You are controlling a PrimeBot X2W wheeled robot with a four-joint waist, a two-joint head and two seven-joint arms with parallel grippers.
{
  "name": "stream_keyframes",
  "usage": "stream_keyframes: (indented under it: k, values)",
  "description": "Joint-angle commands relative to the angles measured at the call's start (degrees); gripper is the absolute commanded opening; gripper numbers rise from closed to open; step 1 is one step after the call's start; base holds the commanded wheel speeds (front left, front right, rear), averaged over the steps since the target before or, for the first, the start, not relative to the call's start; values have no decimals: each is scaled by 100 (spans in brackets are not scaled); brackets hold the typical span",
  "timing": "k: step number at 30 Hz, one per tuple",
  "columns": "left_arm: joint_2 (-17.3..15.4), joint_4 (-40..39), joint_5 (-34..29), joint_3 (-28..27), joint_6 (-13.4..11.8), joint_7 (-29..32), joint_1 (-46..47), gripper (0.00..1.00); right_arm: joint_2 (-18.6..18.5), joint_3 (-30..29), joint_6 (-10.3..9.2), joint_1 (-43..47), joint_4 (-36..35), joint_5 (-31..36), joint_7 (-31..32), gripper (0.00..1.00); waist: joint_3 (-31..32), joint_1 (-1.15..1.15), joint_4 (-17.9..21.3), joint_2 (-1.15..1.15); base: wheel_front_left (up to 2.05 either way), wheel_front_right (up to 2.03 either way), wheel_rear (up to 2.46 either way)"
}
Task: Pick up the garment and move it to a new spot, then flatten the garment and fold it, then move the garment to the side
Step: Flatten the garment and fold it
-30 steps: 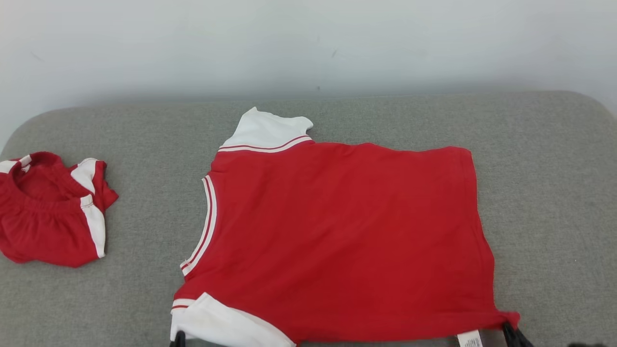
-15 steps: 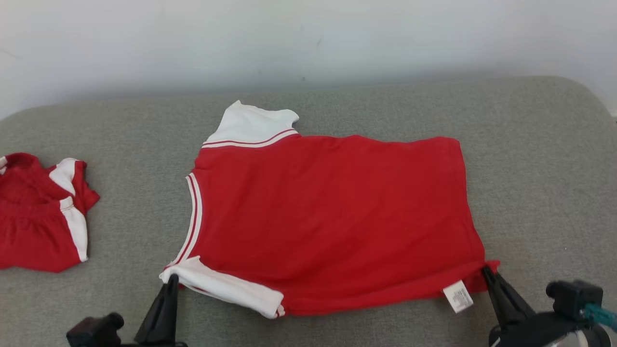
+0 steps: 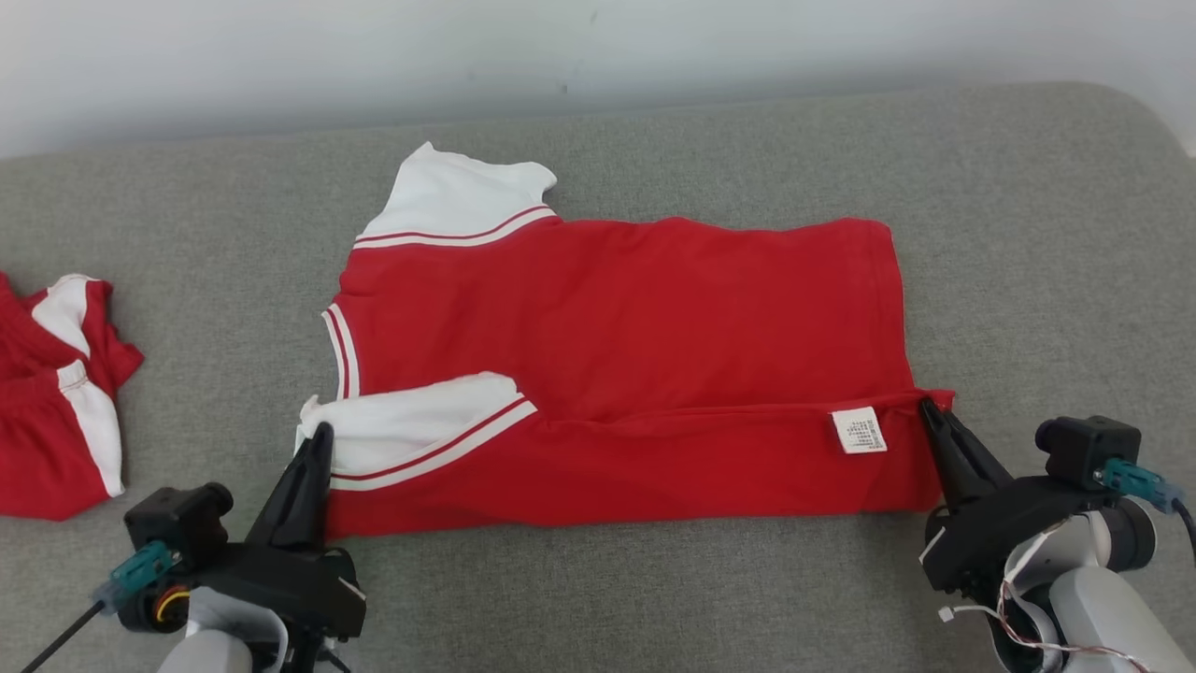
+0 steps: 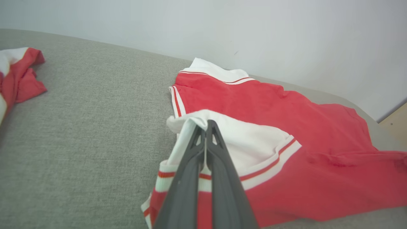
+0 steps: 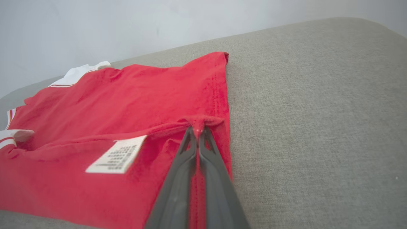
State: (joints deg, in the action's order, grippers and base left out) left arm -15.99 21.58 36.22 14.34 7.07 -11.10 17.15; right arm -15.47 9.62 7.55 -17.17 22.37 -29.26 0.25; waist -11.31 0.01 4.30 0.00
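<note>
Head view: red fabric T-shirt (image 3: 617,308) with white striped sleeves, flat on the grey woven surface (image 3: 1028,234), spread between both grippers. Left gripper (image 3: 318,439) pinched closed on the near white sleeve (image 3: 411,421). Right gripper (image 3: 930,411) pinched closed on the hem corner (image 3: 940,398).
Left wrist view: fingers together, clamping the sleeve edge.
Right wrist view: fingers together, clamping bunched hem; white care label (image 5: 117,155) left of the tips.

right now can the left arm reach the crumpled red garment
Probably not yet: the left fingers are shut on the shirt's white sleeve. The grey cushion toward the crumpled garment lies bare.
</note>
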Motion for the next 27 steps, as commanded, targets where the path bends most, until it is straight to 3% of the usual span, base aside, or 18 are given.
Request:
stream_keyframes:
  k: [1,4,5,6,11,20,27]
  values:
    - [-25,92,-40,50,19,-42,121,0,3,49,-13,-98,115,-36,-68,0,-58,-1,16,0,0,0,0]
    - [-31,335,-73,198,36,-93,310,0,-21,99,-13,-269,396,67,-230,0,-83,-1,-11,0,0,0,0]
    - [-37,412,-100,226,39,-117,358,62,-31,127,-13,-308,462,97,-316,56,-82,-1,-21,0,0,0,0]
    - [-30,482,-110,265,42,-155,397,100,-24,140,-13,-314,547,97,-367,100,-75,-1,-32,0,0,0,0]
    - [34,653,-113,331,34,-323,391,100,-118,127,-13,-146,780,44,-626,100,31,-1,-97,0,0,0,0]
    - [116,366,-103,-45,6,-410,-389,100,-244,134,-13,388,814,27,-793,100,164,-1,-188,0,0,0,0]
    - [212,369,-196,-73,-6,-411,-734,100,-133,191,-13,498,835,79,-795,100,117,-1,-241,0,0,0,0]
